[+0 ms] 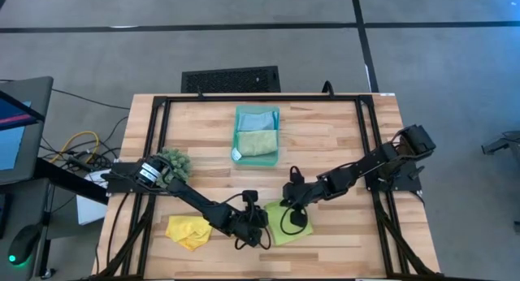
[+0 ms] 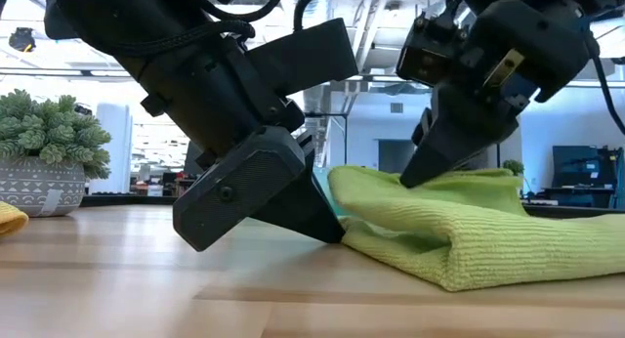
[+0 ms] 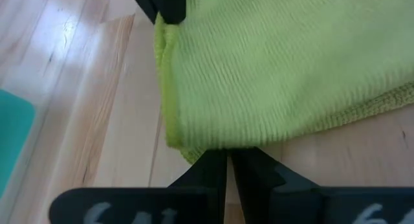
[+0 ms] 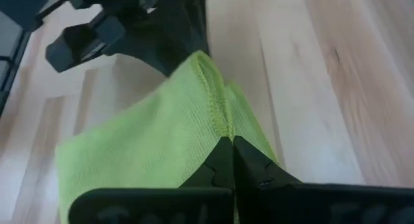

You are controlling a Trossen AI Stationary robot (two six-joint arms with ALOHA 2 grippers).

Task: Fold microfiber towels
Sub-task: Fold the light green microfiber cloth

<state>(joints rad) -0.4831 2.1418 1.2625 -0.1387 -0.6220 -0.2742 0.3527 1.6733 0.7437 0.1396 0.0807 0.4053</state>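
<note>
Both pincers clamp the ribbed lime green towel [image 2: 459, 235], folded soft on the plank table [image 1: 325, 135]: left gripper [image 3: 226, 160] at its edge, right gripper [image 4: 231, 146] pinching a corner.

The high view looks straight down on the whole desk [image 1: 325, 135]. The low view sits at desk height, close to the lime green towel [image 2: 459, 231]. Both wrist views look closely at that same towel.

- A robotics lab or open workshop hall.
- Butcher-block worktop [image 1: 325, 135] in a black metal frame [image 1: 260, 97].
- Grey concrete floor [image 1: 122, 54], monitor [image 1: 15, 127], loose cables [image 1: 77, 143].
- Exposed ceiling lights [image 2: 127, 11] far behind.
</note>
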